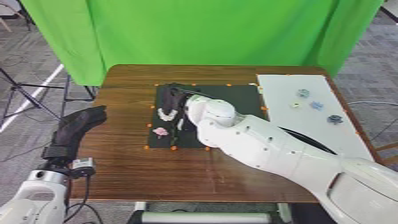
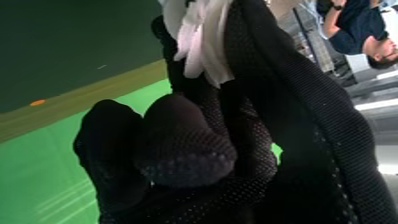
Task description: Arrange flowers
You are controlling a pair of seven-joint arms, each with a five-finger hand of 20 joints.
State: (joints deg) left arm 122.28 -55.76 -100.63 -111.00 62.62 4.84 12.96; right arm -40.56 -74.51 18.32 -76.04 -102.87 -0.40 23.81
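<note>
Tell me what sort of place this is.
Most likely a robotics lab or test studio: a green curtain hangs behind the table, a tripod stands at the left, and small orange markers dot the edge of the black mat.

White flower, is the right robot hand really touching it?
Touching. In the right wrist view, the right robot hand has the white flower's petals pinched between thumb and fingers.

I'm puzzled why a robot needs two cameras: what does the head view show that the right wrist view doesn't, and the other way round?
Head view: the left hand, a pink flower and a white board.
Right wrist view: ceiling lights and, close up, white petals held by the right hand.
Both: the right hand, green curtain and dark mat.
</note>
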